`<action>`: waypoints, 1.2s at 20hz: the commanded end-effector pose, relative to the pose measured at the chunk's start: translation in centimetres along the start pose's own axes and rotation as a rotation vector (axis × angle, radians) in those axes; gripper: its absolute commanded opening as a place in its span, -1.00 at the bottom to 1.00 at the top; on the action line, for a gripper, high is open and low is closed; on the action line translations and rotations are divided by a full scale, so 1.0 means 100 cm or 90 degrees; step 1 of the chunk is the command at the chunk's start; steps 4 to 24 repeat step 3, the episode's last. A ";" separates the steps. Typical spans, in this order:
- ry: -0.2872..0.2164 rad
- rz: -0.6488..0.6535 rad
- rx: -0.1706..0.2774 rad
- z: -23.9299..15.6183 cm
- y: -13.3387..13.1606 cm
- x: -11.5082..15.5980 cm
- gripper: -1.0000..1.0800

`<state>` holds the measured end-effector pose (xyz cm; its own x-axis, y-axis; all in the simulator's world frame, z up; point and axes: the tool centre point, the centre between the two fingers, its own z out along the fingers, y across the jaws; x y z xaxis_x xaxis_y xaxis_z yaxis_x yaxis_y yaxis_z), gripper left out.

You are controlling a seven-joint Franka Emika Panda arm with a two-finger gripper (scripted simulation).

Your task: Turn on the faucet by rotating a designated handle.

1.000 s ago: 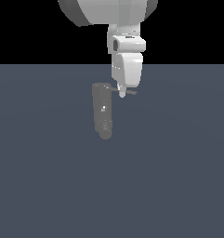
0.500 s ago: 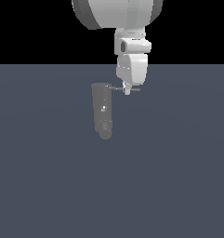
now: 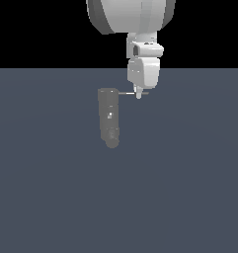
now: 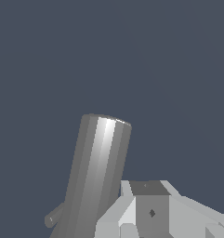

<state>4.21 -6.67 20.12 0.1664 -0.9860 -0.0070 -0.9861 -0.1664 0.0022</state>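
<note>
In the exterior view the faucet (image 3: 109, 116) is a dark grey column with a rounded lower end and faint white glints. Its handle (image 3: 128, 93), a thin grey rod, juts from the top of the body toward the exterior view's right. My gripper (image 3: 138, 95) hangs from the white arm with its narrow tip right at the rod, about two thirds along it. The fingers look pressed together, with no gap showing. The wrist view shows the faucet (image 4: 97, 172) as a shiny column close by, beside the gripper's pale finger block (image 4: 150, 211).
A flat blue-grey floor (image 3: 189, 188) spreads all around the faucet. The bulky white arm link (image 3: 130, 15) hangs overhead at the top of the exterior view. A short grey stub (image 4: 54, 217) pokes out beside the column in the wrist view.
The gripper has shifted toward the exterior view's right. The handle has swung with it and now points straight to the right.
</note>
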 end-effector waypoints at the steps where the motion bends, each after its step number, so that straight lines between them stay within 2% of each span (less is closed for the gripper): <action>1: 0.004 0.019 0.001 0.000 -0.002 0.025 -1.00; 24: 0.004 0.020 0.001 -0.001 -0.004 0.028 -1.00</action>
